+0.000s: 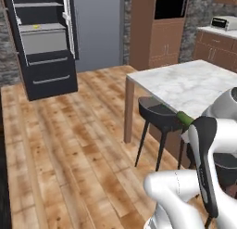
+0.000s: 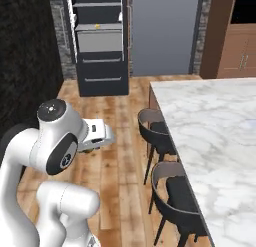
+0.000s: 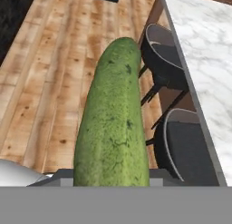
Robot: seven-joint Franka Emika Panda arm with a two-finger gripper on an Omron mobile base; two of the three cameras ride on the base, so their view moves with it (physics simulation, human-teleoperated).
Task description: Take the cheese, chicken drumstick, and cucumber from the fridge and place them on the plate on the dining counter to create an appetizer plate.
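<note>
We are viewing the white Franka arm as it is carrying the short dark green cucumber point(image 3: 113, 123), an oblong with rounded ends and a speckled skin. In the hand view the cucumber is rising from 6 o'clock toward 12 o'clock, its base sitting between the fingertips, so we are reading the claw point(image 3: 112, 175) as clenched on the cucumber. In the left base view a green tip of the cucumber point(image 1: 186, 118) is showing at about 4 o'clock, just past the arm's dark-jointed wrist and beside the edge of the white, grey-veined marble tabletop point(image 1: 194, 84).

Two round dark stools point(image 2: 157, 133) are standing along the tabletop's near edge, over the light wooden plank floor point(image 1: 69, 144). In the hand view the stools are lying at 3 o'clock of the cucumber, with the marble slab beyond them.

The tall dark charcoal fridge point(image 1: 44, 42) is standing open at 11 o'clock in the left base view, well apart from the arm, and we are seeing its light grey shelves and grey drawers. A small yellow item point(image 1: 36, 26) is lying on one shelf; we cannot tell what it is. Brown wooden cabinets point(image 1: 159, 31) are standing at 1 o'clock.
</note>
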